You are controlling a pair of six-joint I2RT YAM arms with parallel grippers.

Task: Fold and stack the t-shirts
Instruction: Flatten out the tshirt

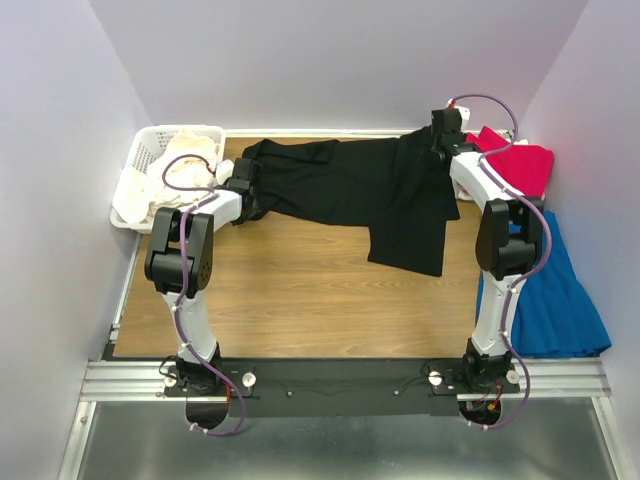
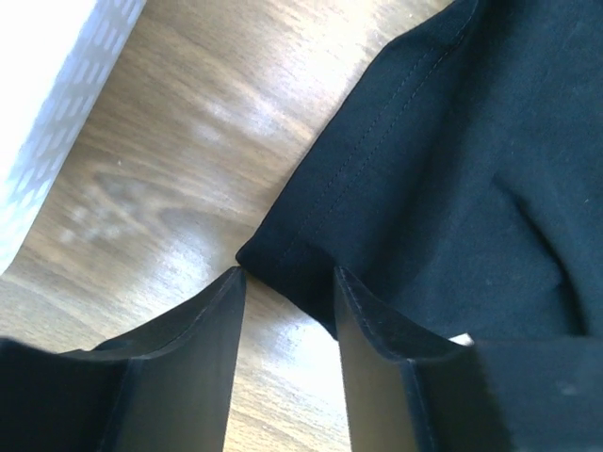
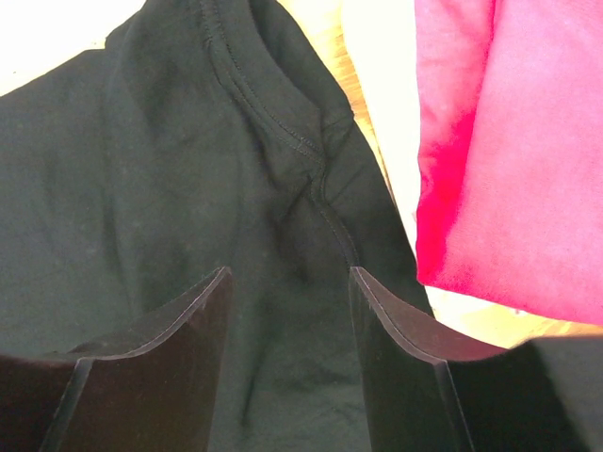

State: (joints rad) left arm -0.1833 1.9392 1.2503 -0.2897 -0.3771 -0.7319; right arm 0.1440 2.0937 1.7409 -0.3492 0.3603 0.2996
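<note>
The black t-shirt (image 1: 360, 190) lies spread across the far part of the wooden table (image 1: 290, 300), plain side up; its print is hidden. My left gripper (image 1: 243, 188) is open at its left end. In the left wrist view the hem corner (image 2: 283, 259) lies at the tips of the left gripper (image 2: 287, 275). My right gripper (image 1: 440, 140) is open over the shirt's right end. In the right wrist view the right gripper (image 3: 287, 273) stands over a seam of the black shirt (image 3: 141, 188). A crimson shirt (image 1: 522, 165) lies at the far right and also shows in the right wrist view (image 3: 518, 160). Cream shirts (image 1: 185, 165) fill the basket.
The white lattice basket (image 1: 140, 160) stands at the far left corner; its wall shows in the left wrist view (image 2: 57, 113). A blue cloth (image 1: 555, 290) lies over the table's right edge. Purple walls close in on three sides.
</note>
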